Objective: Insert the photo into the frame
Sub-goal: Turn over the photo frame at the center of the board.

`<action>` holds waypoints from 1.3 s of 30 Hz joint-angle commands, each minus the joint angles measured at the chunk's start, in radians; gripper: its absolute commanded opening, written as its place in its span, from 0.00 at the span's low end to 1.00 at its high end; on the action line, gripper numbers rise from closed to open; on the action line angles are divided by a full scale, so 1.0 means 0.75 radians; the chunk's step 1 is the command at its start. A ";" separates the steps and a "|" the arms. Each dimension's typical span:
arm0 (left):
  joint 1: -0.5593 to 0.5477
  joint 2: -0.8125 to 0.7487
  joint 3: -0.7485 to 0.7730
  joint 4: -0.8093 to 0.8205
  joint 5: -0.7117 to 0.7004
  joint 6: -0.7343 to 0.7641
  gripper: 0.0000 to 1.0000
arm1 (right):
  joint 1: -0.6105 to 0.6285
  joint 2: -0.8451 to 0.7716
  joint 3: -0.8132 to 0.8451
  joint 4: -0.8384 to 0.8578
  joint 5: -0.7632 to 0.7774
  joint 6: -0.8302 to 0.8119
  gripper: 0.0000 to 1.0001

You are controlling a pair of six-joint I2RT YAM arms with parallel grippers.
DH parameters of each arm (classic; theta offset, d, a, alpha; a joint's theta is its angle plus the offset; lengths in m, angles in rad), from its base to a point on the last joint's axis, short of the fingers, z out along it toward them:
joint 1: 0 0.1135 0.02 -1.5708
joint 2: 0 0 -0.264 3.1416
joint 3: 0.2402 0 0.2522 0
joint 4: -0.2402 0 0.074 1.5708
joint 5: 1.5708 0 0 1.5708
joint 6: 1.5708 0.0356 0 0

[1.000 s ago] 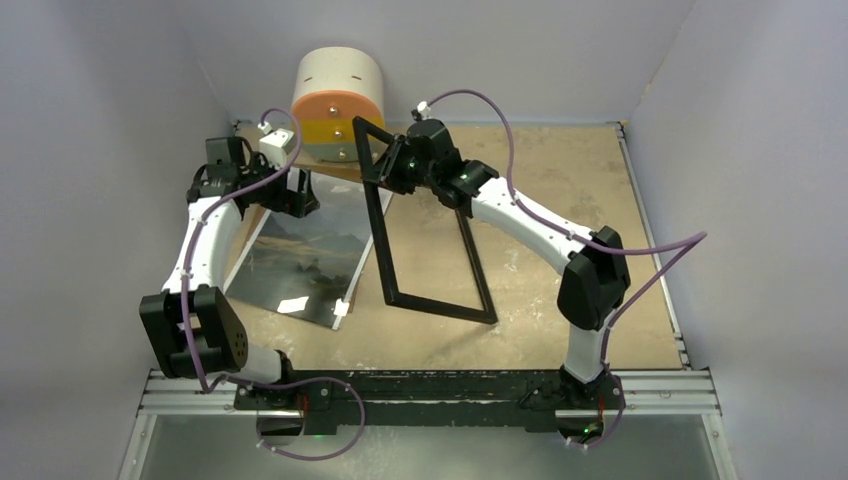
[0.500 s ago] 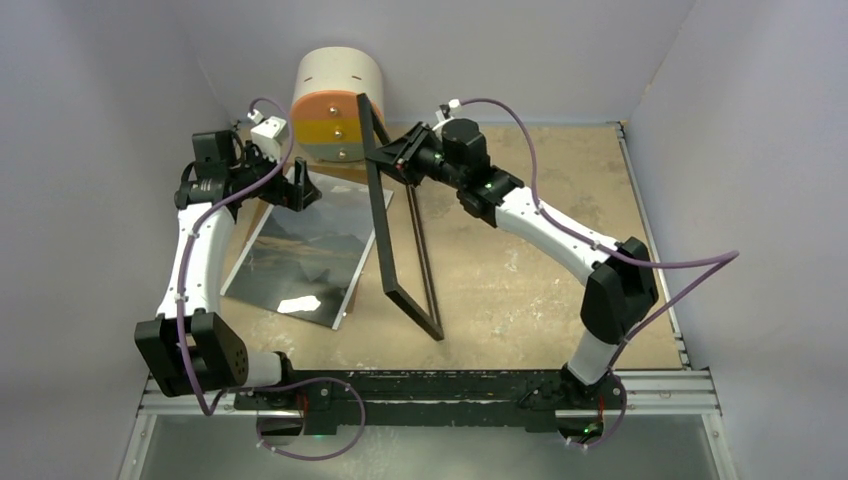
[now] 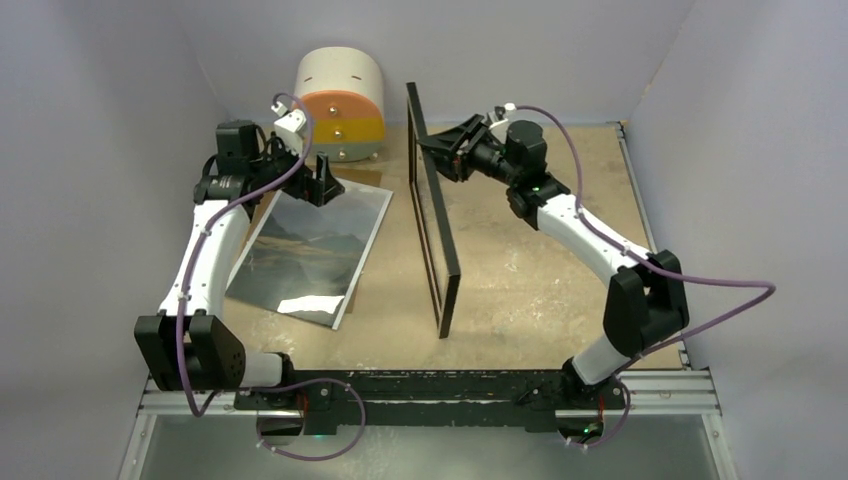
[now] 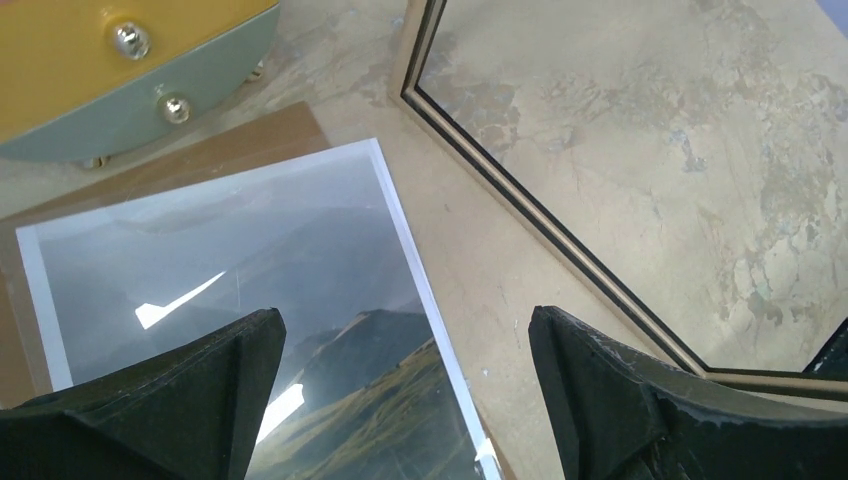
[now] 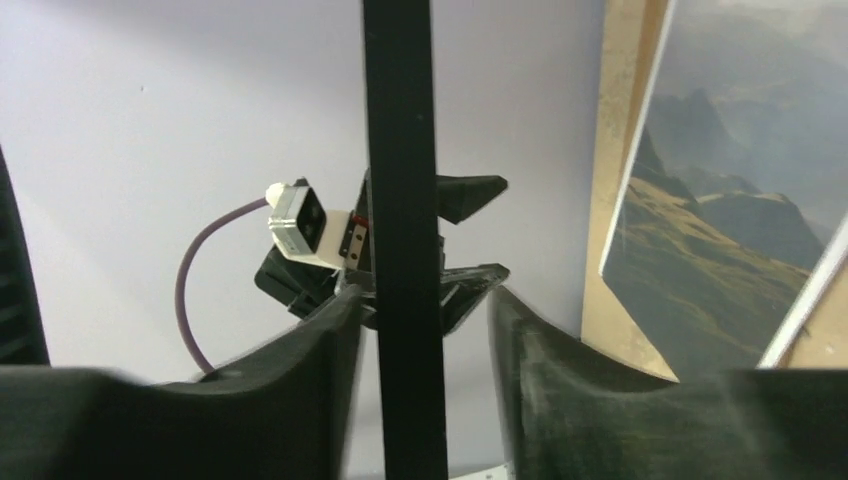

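Step in hand, as I judge it: turning the frame over. My right gripper (image 5: 425, 300) is straddling the top far edge of the frame (image 3: 432, 215), which is standing on its long edge, nearly upright, mid-table. One finger is touching the black bar and a gap is showing at the other, so I am not clamping it. My left gripper (image 3: 320, 187) is hovering, spread wide and empty, over the far corner of the photo (image 3: 310, 250), which is lying flat on the backing board (image 4: 200, 150) at left. The next move is calling for a controlled lowering, clear of the photo.
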 commanded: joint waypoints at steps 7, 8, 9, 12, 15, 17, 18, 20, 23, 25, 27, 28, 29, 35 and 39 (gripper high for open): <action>-0.125 0.083 0.049 0.112 -0.124 -0.028 1.00 | -0.275 -0.245 -0.058 -0.372 -0.148 -0.287 0.87; -0.139 0.088 0.044 0.114 -0.146 -0.020 1.00 | -0.302 -0.255 -0.052 -0.429 -0.151 -0.321 0.88; -0.153 0.093 0.039 0.118 -0.161 -0.011 1.00 | -0.325 -0.262 -0.041 -0.483 -0.154 -0.369 0.88; -0.177 0.099 0.022 0.124 -0.187 0.001 1.00 | -0.389 -0.273 0.003 -0.699 -0.134 -0.539 0.88; -0.201 0.099 -0.012 0.144 -0.210 0.014 1.00 | -0.435 -0.281 0.016 -0.857 -0.107 -0.678 0.87; -0.220 0.102 -0.039 0.160 -0.238 0.032 1.00 | -0.447 -0.278 0.028 -0.968 -0.057 -0.771 0.85; -0.227 0.105 -0.052 0.168 -0.252 0.044 1.00 | -0.447 -0.282 0.027 -1.004 -0.031 -0.810 0.84; -0.240 0.112 -0.081 0.179 -0.280 0.074 1.00 | -0.449 -0.297 0.017 -1.061 0.038 -0.878 0.80; -0.250 0.137 -0.129 0.201 -0.336 0.133 1.00 | -0.452 -0.321 -0.020 -1.090 0.100 -0.941 0.75; -0.255 0.155 -0.174 0.224 -0.377 0.174 1.00 | -0.454 -0.333 -0.045 -1.096 0.122 -0.970 0.70; -0.259 0.170 -0.227 0.258 -0.421 0.214 1.00 | -0.456 -0.345 -0.076 -1.091 0.143 -0.991 0.66; -0.261 0.177 -0.256 0.276 -0.440 0.235 1.00 | -0.456 -0.351 -0.096 -1.080 0.147 -1.002 0.65; -0.265 0.186 -0.281 0.295 -0.460 0.254 1.00 | -0.456 -0.354 -0.112 -1.076 0.154 -1.011 0.64; -0.335 0.242 -0.386 0.380 -0.550 0.302 1.00 | -0.457 -0.386 -0.215 -1.036 0.203 -1.062 0.64; -0.418 0.284 -0.417 0.430 -0.587 0.286 1.00 | -0.459 -0.393 -0.297 -1.010 0.218 -1.085 0.64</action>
